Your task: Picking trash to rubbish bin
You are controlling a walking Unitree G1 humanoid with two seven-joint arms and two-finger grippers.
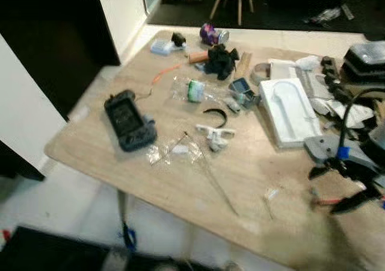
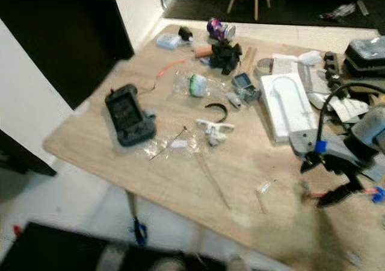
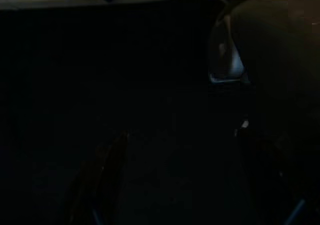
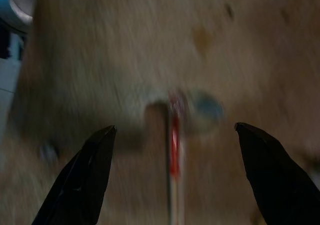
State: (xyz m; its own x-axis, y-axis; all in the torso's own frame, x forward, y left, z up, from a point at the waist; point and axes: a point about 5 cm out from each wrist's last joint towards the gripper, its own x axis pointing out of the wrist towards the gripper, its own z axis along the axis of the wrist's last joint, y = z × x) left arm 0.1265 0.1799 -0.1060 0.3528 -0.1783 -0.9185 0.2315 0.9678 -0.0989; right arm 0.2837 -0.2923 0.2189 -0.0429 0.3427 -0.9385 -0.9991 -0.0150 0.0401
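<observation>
Nearest, at the right edge of a pale wooden table (image 1: 180,193), one right gripper (image 1: 340,190) with fingers spread wide over one thin red-and-silver stick (image 4: 173,150), lying flat between the fingertips with its long axis in line with the fingers. Farther back, one dark handheld device (image 1: 128,120), one clear plastic wrapper, one crushed clear plastic bottle, one white tray (image 1: 289,111) and one black cloth (image 1: 221,60), beyond them a white floor and dark doorway. Left gripper (image 3: 175,185) in deep shade, fingers apart.

right arm (image 2: 361,140): grey-silver shell | black cable loop | blue tag | long black tapered jaws
</observation>
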